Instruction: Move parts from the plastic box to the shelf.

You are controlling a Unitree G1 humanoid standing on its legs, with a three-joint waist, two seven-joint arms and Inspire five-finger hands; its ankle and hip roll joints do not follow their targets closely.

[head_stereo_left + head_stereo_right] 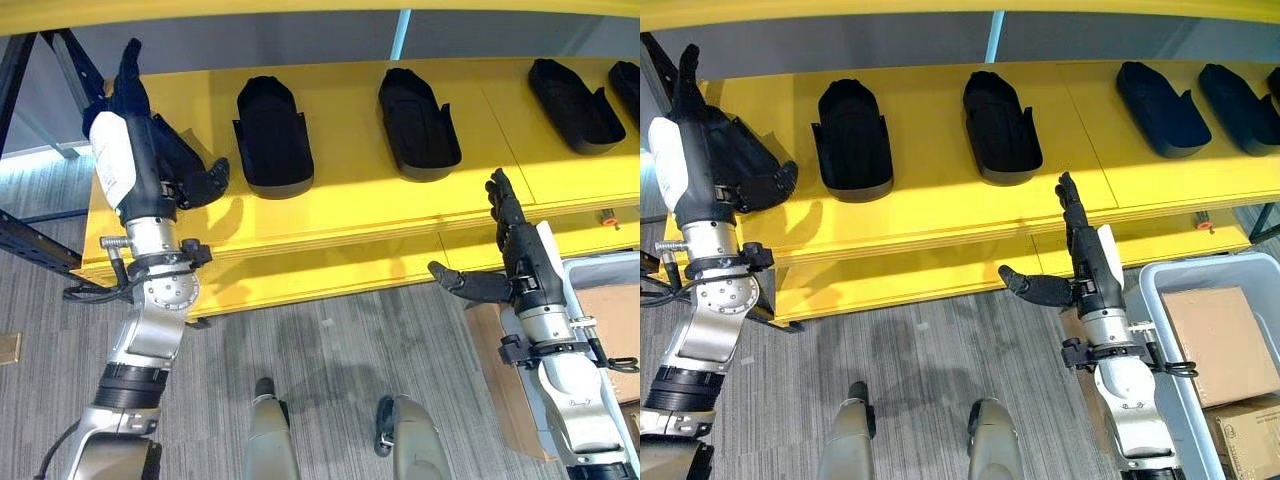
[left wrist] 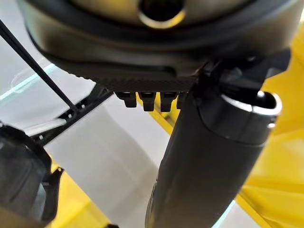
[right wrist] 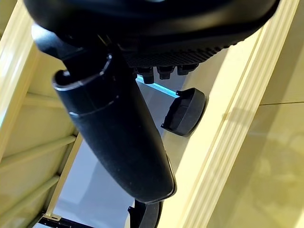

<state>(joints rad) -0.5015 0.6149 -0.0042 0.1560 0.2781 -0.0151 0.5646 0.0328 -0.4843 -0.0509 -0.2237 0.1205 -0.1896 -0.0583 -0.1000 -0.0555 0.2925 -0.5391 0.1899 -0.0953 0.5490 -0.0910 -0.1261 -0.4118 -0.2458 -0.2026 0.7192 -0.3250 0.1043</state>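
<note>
Progress is well along: several black moulded shoe-shaped plastic parts [image 1: 273,135] are laid on the yellow shelf [image 1: 350,190]. One more is set beside the open-fingered left hand [image 1: 125,85]. The right hand [image 1: 1080,240] is held open and empty, the grey plastic box [image 1: 1160,300] just beside it.

The shelf [image 1: 350,215] is bright yellow. The parts [image 1: 272,135] lying on it are matte black. The floor [image 1: 330,350] is grey carpet with a fine streaked pattern. The plastic box [image 1: 1160,300] is pale grey-blue, and the cardboard cartons [image 1: 1220,340] in it are brown.
</note>
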